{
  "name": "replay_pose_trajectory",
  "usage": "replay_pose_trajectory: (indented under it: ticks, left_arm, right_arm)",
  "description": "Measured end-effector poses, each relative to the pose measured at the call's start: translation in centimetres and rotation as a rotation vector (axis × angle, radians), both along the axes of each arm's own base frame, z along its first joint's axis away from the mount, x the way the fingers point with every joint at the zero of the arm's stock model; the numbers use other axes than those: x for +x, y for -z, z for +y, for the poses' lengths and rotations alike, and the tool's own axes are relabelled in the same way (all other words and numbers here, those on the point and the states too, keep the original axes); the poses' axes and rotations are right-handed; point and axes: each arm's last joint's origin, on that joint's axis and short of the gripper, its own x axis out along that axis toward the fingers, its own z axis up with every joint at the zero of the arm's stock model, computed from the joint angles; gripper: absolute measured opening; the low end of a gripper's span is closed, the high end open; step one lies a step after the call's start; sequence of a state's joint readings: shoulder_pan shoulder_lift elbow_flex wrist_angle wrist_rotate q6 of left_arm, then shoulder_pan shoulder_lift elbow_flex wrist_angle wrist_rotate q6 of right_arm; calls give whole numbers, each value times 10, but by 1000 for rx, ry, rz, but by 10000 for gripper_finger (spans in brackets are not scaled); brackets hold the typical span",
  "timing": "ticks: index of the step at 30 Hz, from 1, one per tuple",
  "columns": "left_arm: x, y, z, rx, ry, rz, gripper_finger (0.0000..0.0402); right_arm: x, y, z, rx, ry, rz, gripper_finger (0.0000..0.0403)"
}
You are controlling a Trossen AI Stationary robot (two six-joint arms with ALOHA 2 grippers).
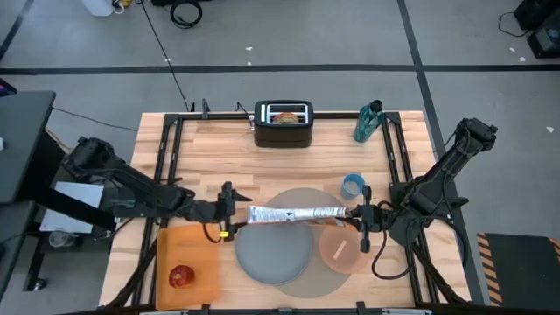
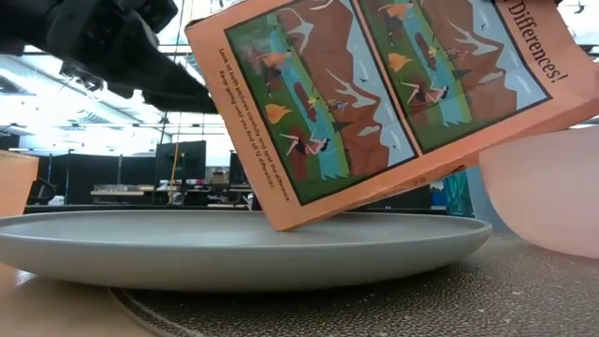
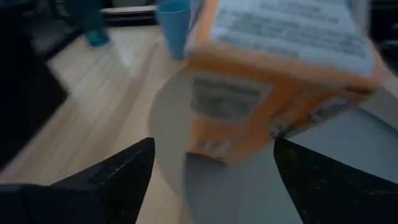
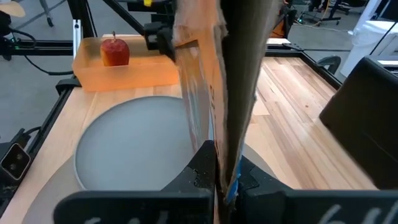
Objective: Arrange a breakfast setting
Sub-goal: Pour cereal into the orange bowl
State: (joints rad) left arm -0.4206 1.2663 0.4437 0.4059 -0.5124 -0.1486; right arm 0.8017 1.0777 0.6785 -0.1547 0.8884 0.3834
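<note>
An orange printed carton (image 1: 293, 213) hangs lengthwise over the far part of the blue-grey plate (image 1: 274, 254), which lies on the round grey mat (image 1: 325, 282). My right gripper (image 1: 357, 216) is shut on its right end. My left gripper (image 1: 236, 213) is open just short of the carton's left end (image 3: 230, 143), touching nothing. The pink bowl (image 1: 344, 248) stands on the mat's right part. The red apple (image 1: 181, 277) sits in the orange bin (image 1: 188, 249). A bagel half (image 1: 285, 115) sticks out of the black toaster (image 1: 283, 127). No spoon shows. My right gripper pinches the carton's flattened right end (image 4: 219, 146) between its two fingers, coming level from the table's right side, along the carton's length. The carton is tilted, its left end lower (image 2: 285, 220) near the plate (image 2: 243, 245); I cannot tell whether that corner touches it.
A blue cup (image 1: 353, 185) stands just behind the carton's right end. A teal bottle (image 1: 368, 121) stands at the far right, next to the toaster. The orange bin lies at the near left corner. Bare wood shows at the far left of the table.
</note>
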Motion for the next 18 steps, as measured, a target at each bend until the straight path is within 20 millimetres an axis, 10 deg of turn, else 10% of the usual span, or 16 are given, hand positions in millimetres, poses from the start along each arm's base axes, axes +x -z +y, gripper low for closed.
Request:
replay_pose_trajectory:
  ticks: [18]
  left_arm:
    - [23, 16, 10, -10, 114, -18, 339]
  right_arm:
    - [0, 0, 0, 7, -16, 8, 10]
